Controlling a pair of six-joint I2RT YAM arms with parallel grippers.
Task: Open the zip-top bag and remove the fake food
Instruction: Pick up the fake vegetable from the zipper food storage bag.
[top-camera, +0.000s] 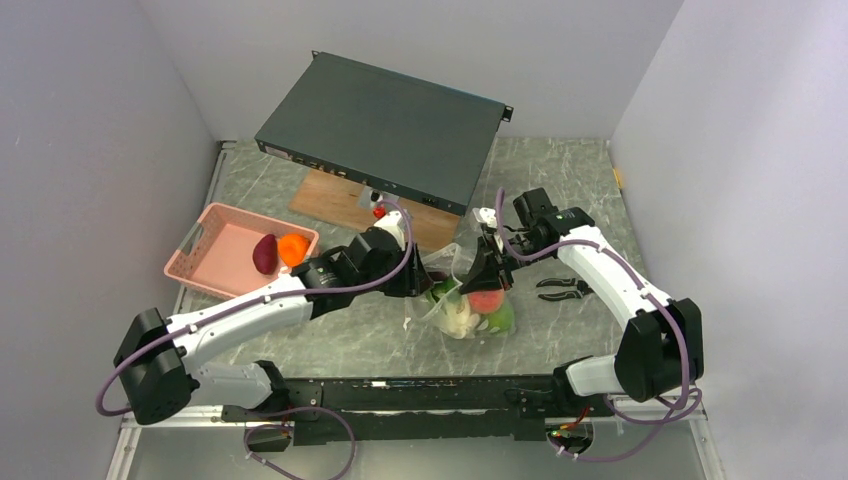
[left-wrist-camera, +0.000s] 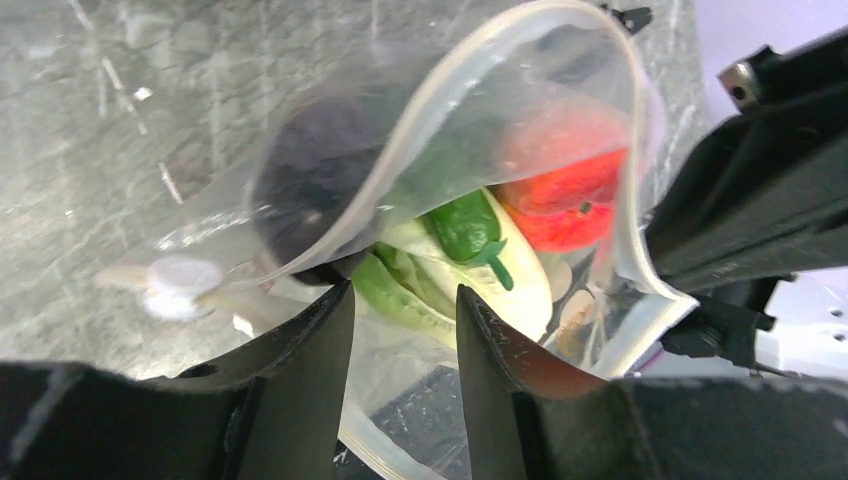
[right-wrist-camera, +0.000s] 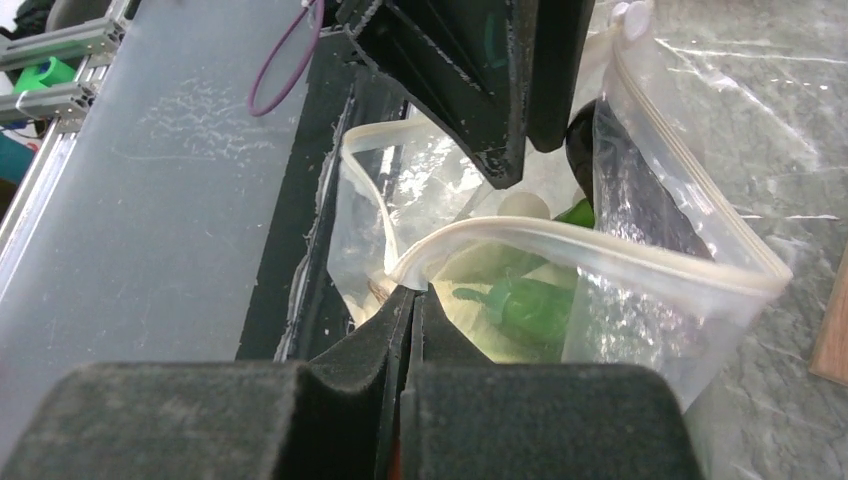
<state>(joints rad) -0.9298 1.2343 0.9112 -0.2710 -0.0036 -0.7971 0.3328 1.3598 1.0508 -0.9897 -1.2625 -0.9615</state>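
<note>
The zip-top bag (top-camera: 462, 318) stands on the bench (top-camera: 340, 335) between both grippers, mouth agape. The right gripper (right-wrist-camera: 413, 300) has its fingers pressed together on the zip strip (right-wrist-camera: 600, 250). The left gripper (left-wrist-camera: 405, 300) has its fingers partly spread just inside the mouth, clamping nothing visible. The film probably handles thin, floppy and slippery, so the stiffer strip is the safest hold. The fake food (left-wrist-camera: 560, 200) looks light, hard and smooth, so 1 piece is best pinched across its narrow part.

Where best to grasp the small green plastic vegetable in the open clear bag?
Probably pinch the small green plastic vegetable across its narrow body, entering through the open mouth of the clear zip-top bag: it lies uppermost, facing the left tool.
</note>
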